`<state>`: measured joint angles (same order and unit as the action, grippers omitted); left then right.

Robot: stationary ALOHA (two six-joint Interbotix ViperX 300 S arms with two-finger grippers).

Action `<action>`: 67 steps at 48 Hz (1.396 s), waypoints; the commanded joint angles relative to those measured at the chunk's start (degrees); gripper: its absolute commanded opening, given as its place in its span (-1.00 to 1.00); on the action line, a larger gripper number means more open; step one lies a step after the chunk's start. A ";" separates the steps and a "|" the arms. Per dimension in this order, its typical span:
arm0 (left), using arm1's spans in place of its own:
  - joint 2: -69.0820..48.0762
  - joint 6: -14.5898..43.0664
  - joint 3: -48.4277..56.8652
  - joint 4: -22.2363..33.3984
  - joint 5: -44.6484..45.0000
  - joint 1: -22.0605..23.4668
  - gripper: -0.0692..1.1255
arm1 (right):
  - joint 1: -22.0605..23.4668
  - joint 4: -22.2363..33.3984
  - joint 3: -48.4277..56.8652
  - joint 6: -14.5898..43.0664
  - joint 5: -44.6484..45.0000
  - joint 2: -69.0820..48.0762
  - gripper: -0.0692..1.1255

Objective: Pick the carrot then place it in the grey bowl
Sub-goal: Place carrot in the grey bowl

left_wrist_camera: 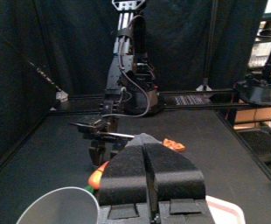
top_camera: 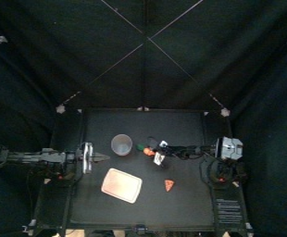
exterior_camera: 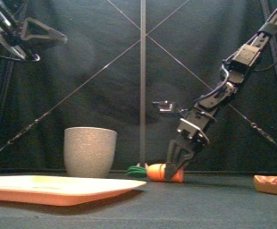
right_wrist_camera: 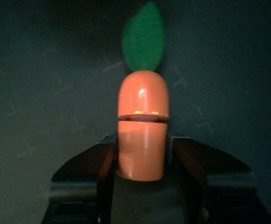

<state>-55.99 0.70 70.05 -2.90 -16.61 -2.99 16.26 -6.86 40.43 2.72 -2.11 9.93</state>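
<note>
The smooth, tapered orange carrot (exterior_camera: 165,172) is lying mid-worktop (exterior_camera: 201,204), long axis left-right, its flat green leaf (exterior_camera: 138,168) pointing left toward the cylindrical grey bowl (exterior_camera: 91,150); the right end effector (exterior_camera: 177,165) is clamping it, and the left end effector (left_wrist_camera: 146,144) is sitting with jaws together

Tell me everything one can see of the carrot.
The carrot is a smooth orange toy, plastic as it looks, with a flat green leaf at one end and a seam across its middle. It lies on its side on the black table, near the grey cup, not touching it. The right gripper's fingers seem to press its other end from both sides.
</note>
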 commanded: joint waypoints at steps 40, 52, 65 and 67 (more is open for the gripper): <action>0.09 0.09 -0.79 -0.18 -0.09 -0.18 -0.94 | -2.11 1.85 -15.82 -0.53 7.38 -13.36 -0.37; 0.09 0.09 -0.70 -0.09 0.00 -0.35 -0.94 | -3.87 5.71 -26.46 -0.35 9.58 -4.75 -0.37; 0.00 0.18 -0.62 -0.26 0.00 -0.44 -0.94 | -4.13 7.91 -33.57 0.00 13.18 1.93 -0.35; 0.00 0.18 -0.70 -0.18 -0.09 -0.44 -0.94 | -3.96 7.91 -34.28 0.00 13.27 2.55 -0.33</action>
<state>-56.07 0.79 70.22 -2.99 -16.44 -3.34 11.87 0.97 8.88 2.81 11.34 13.36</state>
